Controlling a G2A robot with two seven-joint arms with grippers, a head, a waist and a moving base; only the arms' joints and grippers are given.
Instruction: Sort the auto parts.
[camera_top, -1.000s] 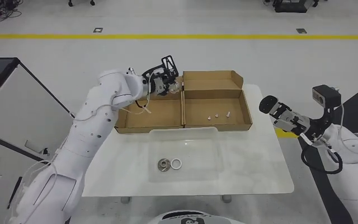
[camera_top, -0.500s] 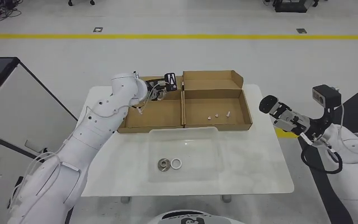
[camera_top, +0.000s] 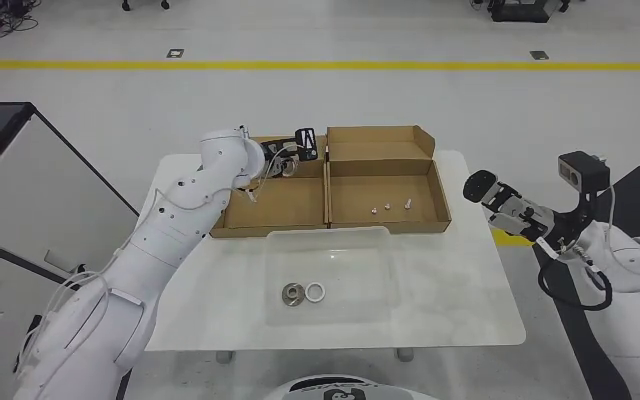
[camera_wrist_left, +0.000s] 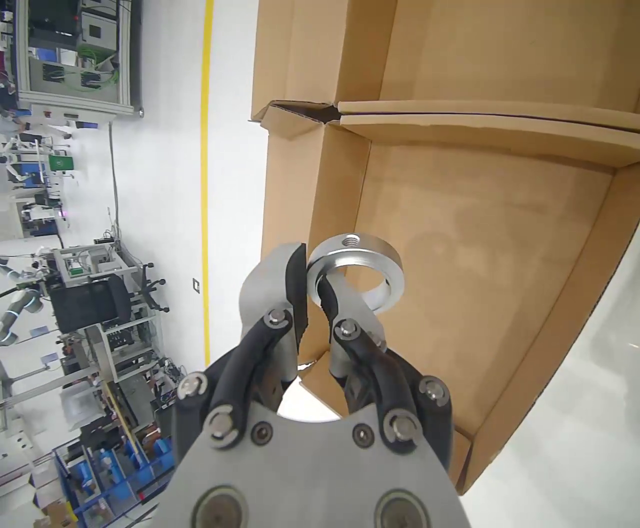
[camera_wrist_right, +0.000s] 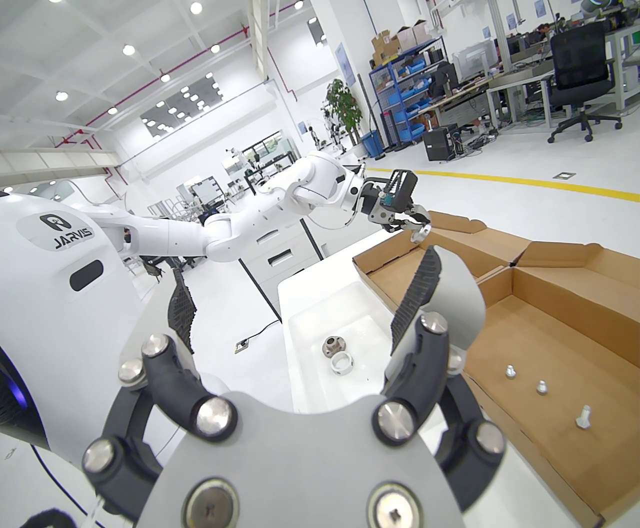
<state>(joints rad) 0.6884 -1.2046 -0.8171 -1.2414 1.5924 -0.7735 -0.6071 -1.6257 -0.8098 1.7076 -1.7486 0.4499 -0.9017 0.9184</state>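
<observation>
While one metal ring (camera_wrist_left: 371, 246) is pinched by the left fingers (camera_wrist_left: 296, 280) over one of two cardboard boxes (camera_wrist_left: 475, 240), three bolts (camera_wrist_right: 540, 386) and two tray parts (camera_wrist_right: 332, 346) are seen beyond the spread right fingers (camera_wrist_right: 426, 286).

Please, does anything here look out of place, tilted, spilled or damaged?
Nothing stands out. The left hand grips a metal ring over the left cardboard box, three bolts lie apart in the right box, and a hub and a white ring lie in the clear tray.
</observation>
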